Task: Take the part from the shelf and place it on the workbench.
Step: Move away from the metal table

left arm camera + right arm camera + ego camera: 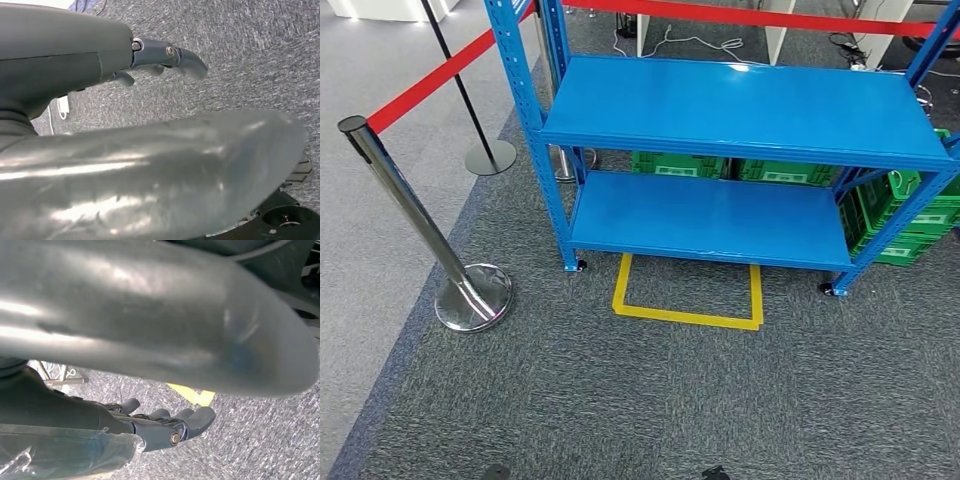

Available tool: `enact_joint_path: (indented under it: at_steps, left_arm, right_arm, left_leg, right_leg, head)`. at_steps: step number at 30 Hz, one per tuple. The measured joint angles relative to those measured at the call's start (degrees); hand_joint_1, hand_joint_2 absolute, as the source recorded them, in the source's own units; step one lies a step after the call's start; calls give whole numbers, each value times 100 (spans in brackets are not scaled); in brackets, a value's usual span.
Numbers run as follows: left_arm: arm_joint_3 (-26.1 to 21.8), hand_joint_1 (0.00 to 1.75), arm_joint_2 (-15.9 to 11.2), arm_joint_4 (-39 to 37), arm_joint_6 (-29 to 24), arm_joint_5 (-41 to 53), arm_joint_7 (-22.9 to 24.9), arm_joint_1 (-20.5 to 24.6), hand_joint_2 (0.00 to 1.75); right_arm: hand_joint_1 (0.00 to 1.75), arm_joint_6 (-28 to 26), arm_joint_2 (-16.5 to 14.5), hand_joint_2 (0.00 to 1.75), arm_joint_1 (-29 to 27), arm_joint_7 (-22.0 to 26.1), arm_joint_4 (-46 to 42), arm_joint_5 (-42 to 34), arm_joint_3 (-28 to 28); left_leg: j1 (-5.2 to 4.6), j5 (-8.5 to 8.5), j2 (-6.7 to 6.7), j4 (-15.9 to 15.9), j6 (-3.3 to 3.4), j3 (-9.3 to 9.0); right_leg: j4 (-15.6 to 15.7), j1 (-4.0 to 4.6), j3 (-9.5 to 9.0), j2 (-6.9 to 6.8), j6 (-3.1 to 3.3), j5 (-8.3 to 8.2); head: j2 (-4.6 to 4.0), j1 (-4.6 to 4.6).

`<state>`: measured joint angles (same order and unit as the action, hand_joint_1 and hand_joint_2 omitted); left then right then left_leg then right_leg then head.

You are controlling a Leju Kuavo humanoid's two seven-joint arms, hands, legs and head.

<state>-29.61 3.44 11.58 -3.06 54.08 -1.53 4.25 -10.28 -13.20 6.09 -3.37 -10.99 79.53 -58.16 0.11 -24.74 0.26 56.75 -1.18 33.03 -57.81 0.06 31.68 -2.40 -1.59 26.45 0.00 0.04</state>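
I'm facing the blue shelf [743,120] from a few steps back, and both boards I can see carry nothing, so I can't tell where the part is; perhaps on a higher board. My left hand [151,62] and right hand [166,425] hang low over the carpet, fingers loosely apart, holding nothing, neither nearer. Green crates [916,215] sit behind the shelf's right end, contents hidden.

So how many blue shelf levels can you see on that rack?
2: the upper shelf and the lower shelf beneath it, both bare. The rack runs past the picture's top, so higher levels may be hidden.
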Motion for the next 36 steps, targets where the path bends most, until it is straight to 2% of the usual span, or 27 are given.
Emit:
enact_joint_path:
  at_steps: [5, 23, 30, 36]
  left_arm:
    - [-3, 0, -2, 0, 13, 25, 0, 6, 0]
    - [-12, 0, 0, 0, 33, 45, -16, 2, 0]
    - [-124, 0, 26, 0, -68, -15, -148, -3, 0]
    - [-198, 0, 141, 0, -321, 55, 139, -18, 0]
  right_arm:
    - [0, -4, 0, 0, 0, -4, 0, 13, 0]
    - [0, -2, 0, 0, -3, -32, 0, -12, -1]
    - [0, 204, 1, 0, 1, -34, 0, -463, -209]
    - [0, 234, 20, 0, 4, 175, -2, -726, -492]
  left_leg:
    - [-1, 6, 0, 0, 8, -1]
    - [24, 18, 0, -5, -7, -5]
    - [24, 18, 0, -5, -7, -5]
    - [24, 18, 0, -5, -6, -5]
  right_leg:
    - [7, -1, -7, 0, -26, -10]
    - [-2, 20, -5, 2, -26, -10]
    - [-2, 20, -5, 2, -26, -10]
    - [-2, 19, -5, 2, -26, -10]
  head:
    - [0, -2]
    - [-1, -3]
    - [0, -3]
    - [-1, -3]
